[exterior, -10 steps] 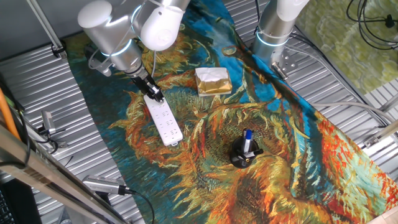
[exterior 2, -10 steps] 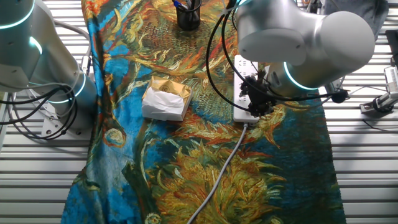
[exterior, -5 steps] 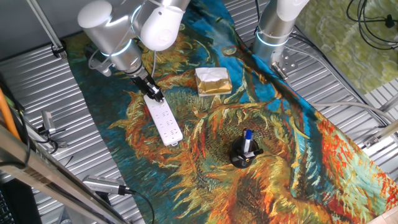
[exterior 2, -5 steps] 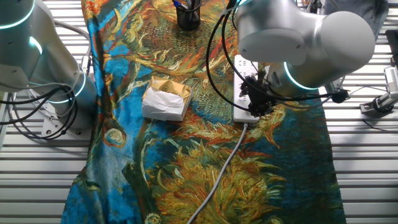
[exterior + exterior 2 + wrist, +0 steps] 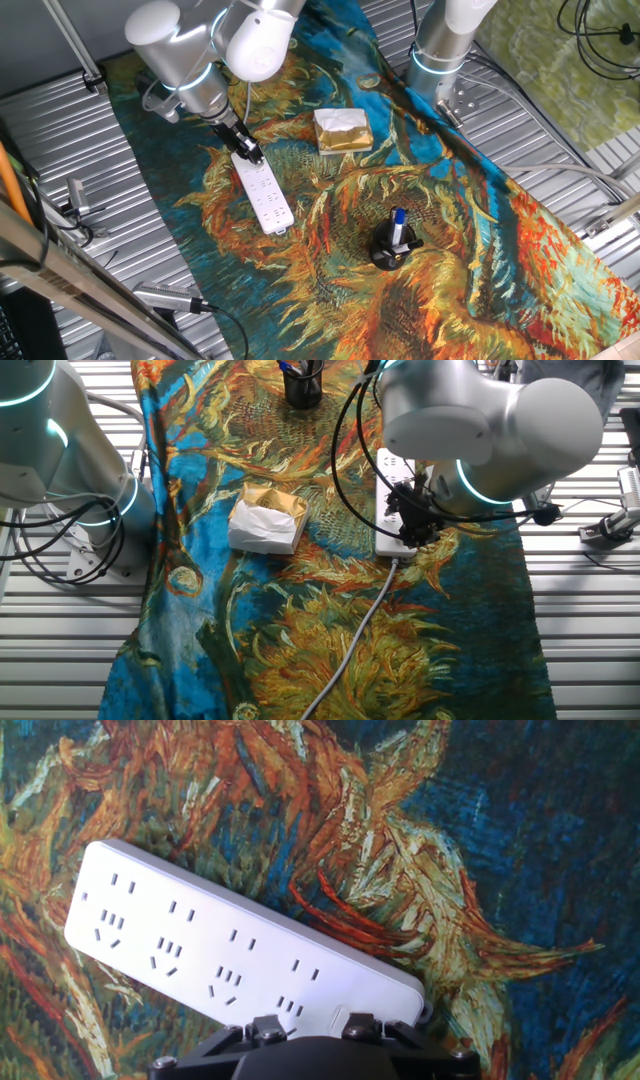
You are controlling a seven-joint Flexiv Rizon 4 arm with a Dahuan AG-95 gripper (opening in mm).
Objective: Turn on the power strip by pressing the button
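Sunflower cloth [image 5: 330,190] carries black cup [image 5: 388,250] holding blue pen [image 5: 398,218].

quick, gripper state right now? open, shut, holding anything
Gripper: open or shut cannot be told. It sits over the cable end of the power strip. Nothing visibly held.
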